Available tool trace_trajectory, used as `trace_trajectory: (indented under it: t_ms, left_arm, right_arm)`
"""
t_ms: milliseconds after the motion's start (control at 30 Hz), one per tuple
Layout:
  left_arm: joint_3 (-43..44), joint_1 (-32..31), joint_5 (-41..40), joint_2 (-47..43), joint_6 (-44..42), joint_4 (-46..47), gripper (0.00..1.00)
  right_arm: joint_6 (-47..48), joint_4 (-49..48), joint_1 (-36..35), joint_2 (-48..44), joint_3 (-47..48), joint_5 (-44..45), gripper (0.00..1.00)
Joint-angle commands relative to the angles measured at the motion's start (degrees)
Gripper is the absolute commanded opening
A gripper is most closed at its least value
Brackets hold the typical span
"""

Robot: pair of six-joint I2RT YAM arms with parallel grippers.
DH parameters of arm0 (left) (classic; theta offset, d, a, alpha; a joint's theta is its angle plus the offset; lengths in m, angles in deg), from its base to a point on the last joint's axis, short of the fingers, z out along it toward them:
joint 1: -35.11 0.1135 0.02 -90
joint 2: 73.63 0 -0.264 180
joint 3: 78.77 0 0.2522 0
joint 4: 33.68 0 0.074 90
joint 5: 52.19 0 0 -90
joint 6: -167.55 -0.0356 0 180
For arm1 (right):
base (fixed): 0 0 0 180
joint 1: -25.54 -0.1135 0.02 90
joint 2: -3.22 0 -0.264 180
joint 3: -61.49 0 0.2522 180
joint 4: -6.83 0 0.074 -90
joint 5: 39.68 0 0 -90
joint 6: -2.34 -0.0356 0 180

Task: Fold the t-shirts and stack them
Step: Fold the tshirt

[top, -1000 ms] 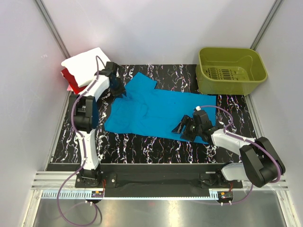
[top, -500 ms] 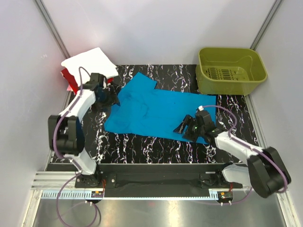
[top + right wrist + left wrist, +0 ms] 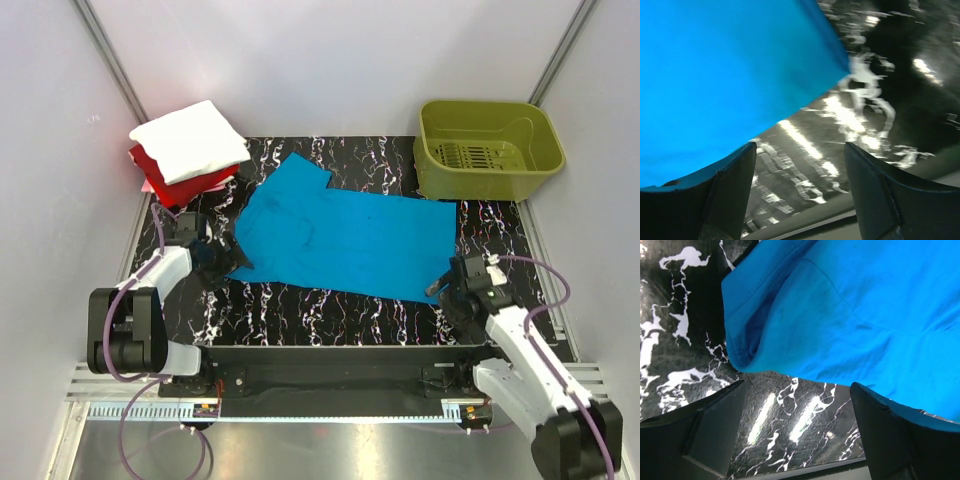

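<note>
A turquoise-blue t-shirt (image 3: 340,232) lies spread flat on the black marbled table (image 3: 330,310). A folded white t-shirt (image 3: 190,140) rests on a folded red t-shirt (image 3: 158,170) at the table's far left corner. My left gripper (image 3: 226,260) is open just off the blue shirt's near left corner, whose folded sleeve edge (image 3: 747,347) shows above bare table in the left wrist view (image 3: 797,415). My right gripper (image 3: 447,290) is open at the shirt's near right corner (image 3: 835,60), with nothing but table between its fingers (image 3: 800,165).
An olive-green plastic basket (image 3: 487,148) stands at the far right corner. White walls close in the table on both sides and at the back. The arm bases and a metal rail (image 3: 330,385) run along the near edge.
Both arms have moved to the blue shirt's near corners. The left gripper opened wide and moved from the far left sleeve to the near left corner.
</note>
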Motion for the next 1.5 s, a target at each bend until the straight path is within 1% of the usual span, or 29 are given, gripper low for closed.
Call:
trace_trajectory:
  t_ms: [0,67,100,200,233,500,600,633,667,733,767,800,833,867,900,933,967,1133,1167,1267,1467]
  left_arm:
    - [-1.1,0.4,2.9,-2.0,2.2,7.8,0.9]
    - [-1.7,0.5,2.8,-1.7,2.3,8.2,0.9]
    - [-1.9,0.5,2.5,-1.5,2.3,8.9,0.9]
    - [-2.6,0.5,2.2,-0.7,2.7,10.3,0.89]
    - [-2.6,0.4,2.2,-0.3,2.9,10.7,0.88]
    - [-3.3,0.4,2.2,2.4,3.3,13.6,0.81]
    - [-3.3,0.5,2.2,3.1,3.4,14.3,0.76]
    - [-3.3,0.5,2.2,3.2,3.5,14.4,0.72]
    - [-3.4,0.5,2.2,3.2,3.6,14.8,0.62]
    - [-3.3,0.5,2.0,3.3,3.5,15.0,0.49]
    - [-3.3,0.5,1.8,3.4,3.5,14.9,0.35]
    - [-3.1,0.5,1.9,3.6,3.3,15.0,0.29]
    - [-3.0,0.5,1.9,3.9,3.0,15.0,0.24]
    - [-2.8,0.5,2.0,3.9,3.0,15.0,0.16]
    - [-2.9,0.5,2.6,3.9,2.9,15.2,0.06]
    - [-3.1,0.5,3.0,3.7,3.0,15.5,0.02]
    - [-3.3,0.4,3.2,3.5,3.1,15.5,0.0]
    - [-4.8,1.2,2.7,-0.8,3.6,13.0,0.0]
    - [-4.8,1.6,2.0,-1.8,3.5,11.3,0.0]
    - [-5.5,2.5,1.5,-6.4,3.5,7.9,0.0]
    - [-8.0,3.2,1.8,-16.4,4.8,1.4,0.0]
  right_arm:
    - [-0.6,3.4,0.2,7.1,2.4,5.6,0.78]
    - [0.1,1.5,0.3,10.8,3.0,5.2,0.78]
    - [0.2,0.9,0.3,14.2,3.3,4.6,0.78]
    - [0.2,-1.3,0.4,19.1,4.1,3.7,0.75]
    - [0.6,-1.8,0.4,19.9,4.4,3.5,0.73]
    - [2.1,-5.8,2.0,22.2,3.9,1.2,0.72]
    - [3.6,-7.5,3.1,23.3,3.6,-0.8,0.7]
    - [4.3,-7.9,3.5,23.6,3.5,-1.3,0.69]
    - [4.7,-8.8,3.8,23.9,3.2,-2.5,0.68]
    - [5.4,-9.4,4.9,24.8,3.0,-3.3,0.64]
    - [5.7,-10.1,5.0,25.1,2.8,-4.0,0.62]
    - [5.8,-10.3,5.2,25.5,2.8,-4.3,0.55]
    - [6.1,-10.6,5.6,25.7,2.6,-4.6,0.51]
    - [6.3,-11.3,5.8,25.8,2.4,-5.4,0.46]
    - [6.5,-11.5,6.1,26.5,2.3,-5.7,0.41]
    - [7.0,-11.9,6.4,26.9,2.3,-6.2,0.33]
    - [7.3,-12.3,6.6,27.2,2.4,-6.7,0.31]
    - [8.8,-13.7,7.7,30.2,2.7,-7.5,0.25]
    - [8.9,-13.7,7.7,30.4,3.0,-8.9,0.2]
    - [9.5,-14.3,7.8,30.2,2.8,-9.5,0.0]
    - [10.1,-13.4,8.2,28.1,2.6,-9.6,0.0]
